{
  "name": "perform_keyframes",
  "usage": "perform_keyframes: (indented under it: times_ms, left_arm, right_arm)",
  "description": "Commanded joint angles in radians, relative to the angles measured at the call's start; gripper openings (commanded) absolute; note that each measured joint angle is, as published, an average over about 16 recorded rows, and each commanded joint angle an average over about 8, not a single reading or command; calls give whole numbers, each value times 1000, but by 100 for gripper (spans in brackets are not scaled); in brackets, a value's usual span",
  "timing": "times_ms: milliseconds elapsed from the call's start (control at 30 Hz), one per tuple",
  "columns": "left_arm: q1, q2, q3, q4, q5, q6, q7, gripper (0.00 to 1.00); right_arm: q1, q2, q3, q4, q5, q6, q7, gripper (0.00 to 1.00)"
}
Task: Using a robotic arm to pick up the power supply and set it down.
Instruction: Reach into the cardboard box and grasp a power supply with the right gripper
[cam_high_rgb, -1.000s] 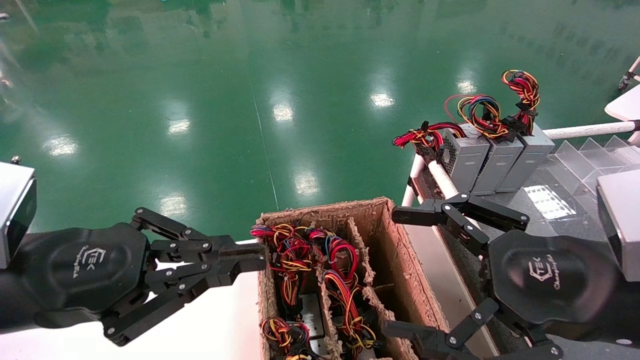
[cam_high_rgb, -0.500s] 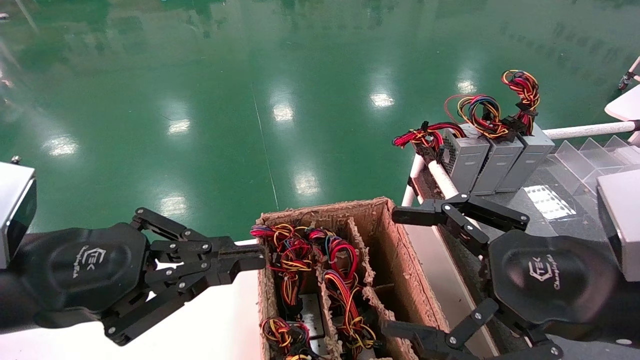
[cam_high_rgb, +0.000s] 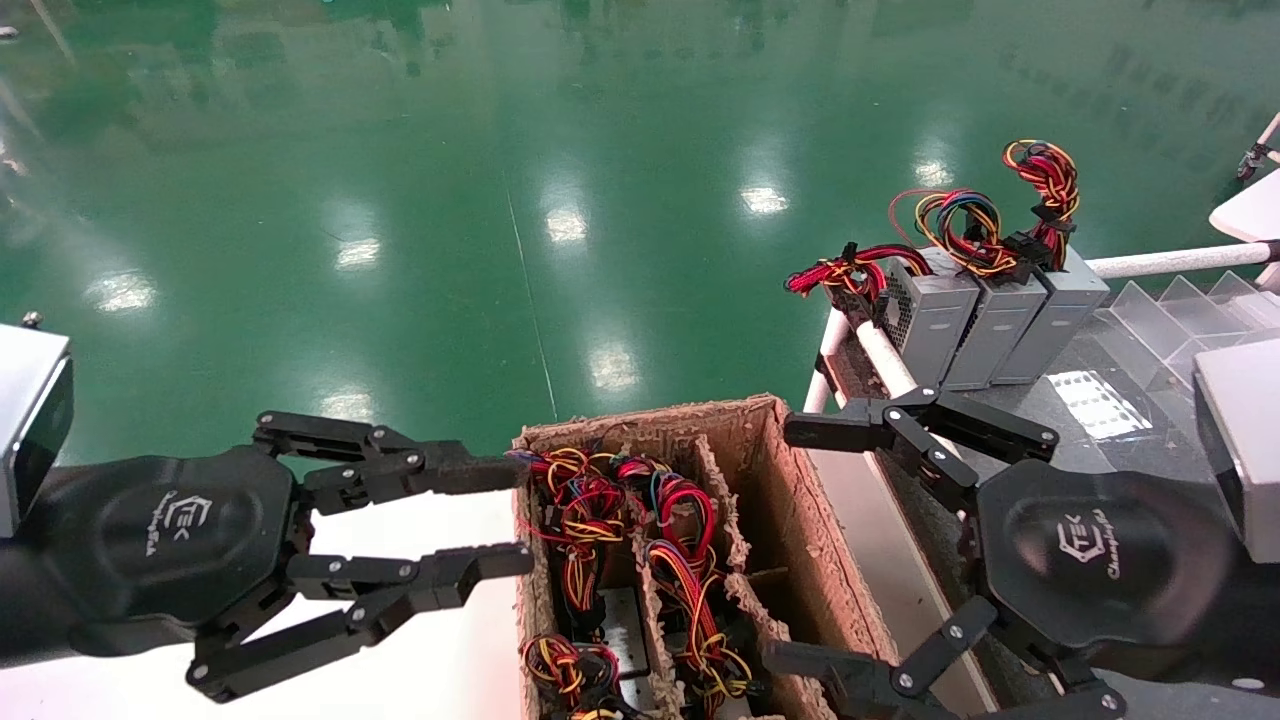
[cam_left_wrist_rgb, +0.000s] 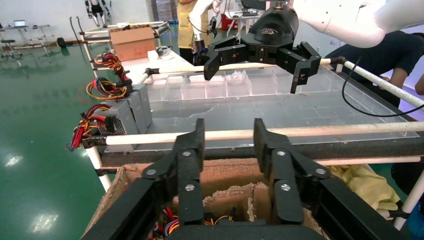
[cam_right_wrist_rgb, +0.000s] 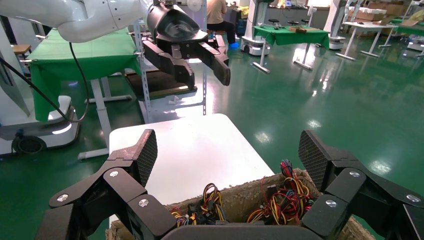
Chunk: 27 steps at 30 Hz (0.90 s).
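Several power supplies stand in a cardboard box (cam_high_rgb: 650, 420); their red, yellow and black wire bundles (cam_high_rgb: 590, 500) stick up, and a grey case (cam_high_rgb: 620, 620) shows low down. Three more power supplies (cam_high_rgb: 990, 320) stand side by side on the rack at the right. My left gripper (cam_high_rgb: 505, 515) hangs open at the box's left rim, just beside the wires, holding nothing. In the left wrist view its fingers (cam_left_wrist_rgb: 229, 137) frame the box wall (cam_left_wrist_rgb: 225, 175). My right gripper (cam_high_rgb: 795, 545) is wide open over the box's right side, also empty (cam_right_wrist_rgb: 230, 152).
A white table (cam_high_rgb: 440, 660) lies left of the box. A white pipe rail (cam_high_rgb: 885, 360) edges the rack, with clear acrylic dividers (cam_high_rgb: 1180, 310) behind it. Cardboard partitions (cam_high_rgb: 720, 520) split the box into slots. Green floor lies beyond.
My left gripper's fingers have spread from shut to open while staying at the box's left rim. The right arm has not moved.
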Motion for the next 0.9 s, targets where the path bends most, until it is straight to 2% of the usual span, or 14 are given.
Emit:
perform_keyframes:
  times_ms: [33,300,500,733,900]
  left_arm:
    - [0,0,0,0,0,0,0,100]
    - [0,0,0,0,0,0,0,100]
    - [0,0,0,0,0,0,0,100]
    - [0,0,0,1,0,0,0,100]
    - [0,0,1,1,0,0,0,100]
  right_arm:
    - [0,0,0,0,0,0,0,100]
    - [-3,2,-8,-11,-16,6,7,100]
    - [7,-9,-53,-29,-77,18,59,100]
    - [59,-81,-165,-77,-201,-9,167,100]
    - [95,-145,-233,-124,-273,-46,193,100]
